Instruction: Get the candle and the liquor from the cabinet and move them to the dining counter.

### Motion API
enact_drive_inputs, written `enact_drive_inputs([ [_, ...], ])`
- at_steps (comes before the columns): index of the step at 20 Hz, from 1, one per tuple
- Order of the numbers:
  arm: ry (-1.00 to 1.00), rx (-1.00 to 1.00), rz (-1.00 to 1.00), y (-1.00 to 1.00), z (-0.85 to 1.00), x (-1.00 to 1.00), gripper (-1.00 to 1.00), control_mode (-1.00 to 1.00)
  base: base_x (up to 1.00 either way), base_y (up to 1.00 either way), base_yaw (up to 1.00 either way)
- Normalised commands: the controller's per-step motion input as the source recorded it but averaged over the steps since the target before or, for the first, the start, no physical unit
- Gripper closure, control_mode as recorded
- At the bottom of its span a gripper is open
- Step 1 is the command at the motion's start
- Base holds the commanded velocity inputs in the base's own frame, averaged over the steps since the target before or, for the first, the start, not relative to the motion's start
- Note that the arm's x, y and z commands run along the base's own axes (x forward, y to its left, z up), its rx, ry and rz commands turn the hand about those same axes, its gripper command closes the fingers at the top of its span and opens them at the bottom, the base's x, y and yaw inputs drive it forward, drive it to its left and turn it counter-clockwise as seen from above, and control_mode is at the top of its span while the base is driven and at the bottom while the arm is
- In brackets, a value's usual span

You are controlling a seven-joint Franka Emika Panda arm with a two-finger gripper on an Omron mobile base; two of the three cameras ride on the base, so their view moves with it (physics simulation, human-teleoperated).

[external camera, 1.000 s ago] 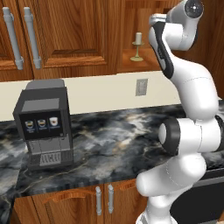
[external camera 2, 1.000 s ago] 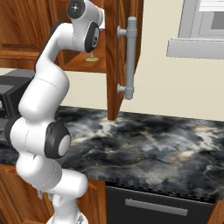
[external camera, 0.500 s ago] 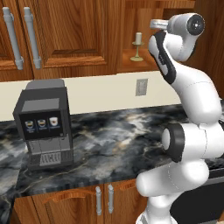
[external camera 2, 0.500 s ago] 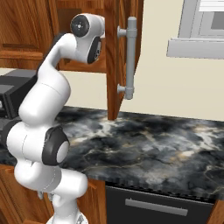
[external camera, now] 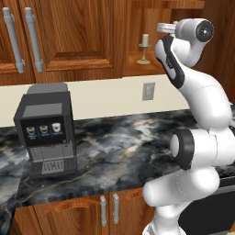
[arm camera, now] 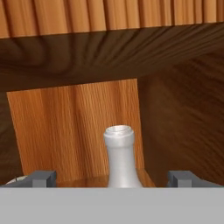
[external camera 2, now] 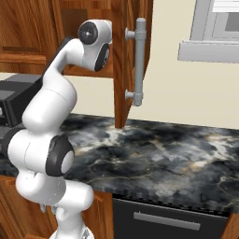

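Looking along the gripper (arm camera: pixel 112 179), I have the liquor (arm camera: pixel 119 157) dead centre in the hand view — its pale neck and rimmed mouth stand upright between my two dark fingertips (arm camera: pixel 40 178), which sit far apart at either side with nothing held and no contact with the glass. The bottle stands on the cabinet's (arm camera: pixel 78 127) wooden shelf, with the back panel behind it and a darker side wall to the right; the underside of the shelf above runs across the top of that view. From the left base view, the candle (external camera: pixel 144 47) stands upright in its olive-gold holder on the same open shelf, to the left of where my wrist reaches in, and apart from the arm. The closed cabinet doors to the left carry long grey bar handles (external camera: pixel 32 38). The right base view shows the opened cabinet door (external camera 2: pixel 135 56) swung out toward me, its grey handle facing the camera, with my hand tucked in just beside it. Below runs the marbled worktop (external camera: pixel 119 151), a dark coffee machine (external camera: pixel 46 131) standing on its left end — well away from the arm — and a wall outlet (external camera: pixel 148 91) on the cream backsplash beneath the shelf.
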Motion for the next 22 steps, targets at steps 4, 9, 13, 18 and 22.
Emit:
enact_drive_inputs([
  [4, 0.00, 0.00, 0.00, 0.00, 0.00, 0.12, -1.00, -1.00, 0.00, 0.00, 0.00],
  [9, 0.00, 0.00, 0.00, 0.00, 0.00, 0.11, -1.00, -1.00, 0.00, 0.00, 0.00],
  [13, 0.00, 0.00, 0.00, 0.00, 0.00, 0.09, -1.00, -1.00, 0.00, 0.00, 0.00],
  [18, 0.00, 0.00, 0.00, 0.00, 0.00, 0.07, -1.00, -1.00, 0.00, 0.00, 0.00],
  [22, 0.00, 0.00, 0.00, 0.00, 0.00, 0.09, -1.00, -1.00, 0.00, 0.00, 0.00],
])
